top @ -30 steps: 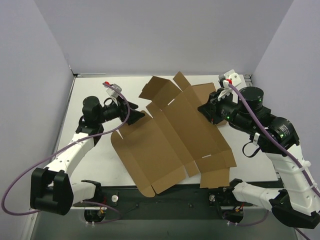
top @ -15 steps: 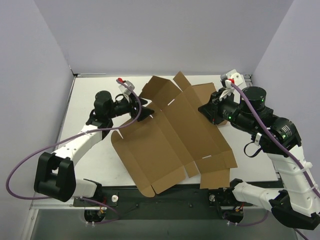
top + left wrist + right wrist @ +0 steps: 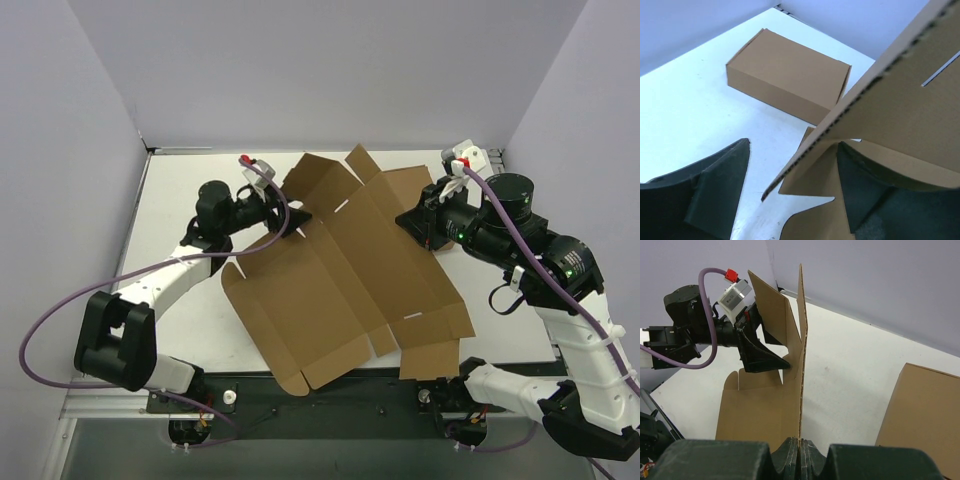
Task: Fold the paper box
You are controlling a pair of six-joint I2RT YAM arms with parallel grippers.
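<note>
Brown kraft paper box (image 3: 340, 270), top view: unfolded sheet spread slantwise over the white table (image 3: 180, 200), its far flaps raised. At its right edge sits the right gripper (image 3: 410, 222), at its left edge the left gripper (image 3: 297, 219).

Left wrist view: fingers (image 3: 715, 195) spread wide, a flap's corrugated edge passing between them, unclamped. Closed carton (image 3: 787, 82) on the table beyond.

Right wrist view: fingertips (image 3: 812, 452) pressed together, pinching the sheet's edge; the panel stands edge-on above them.
</note>
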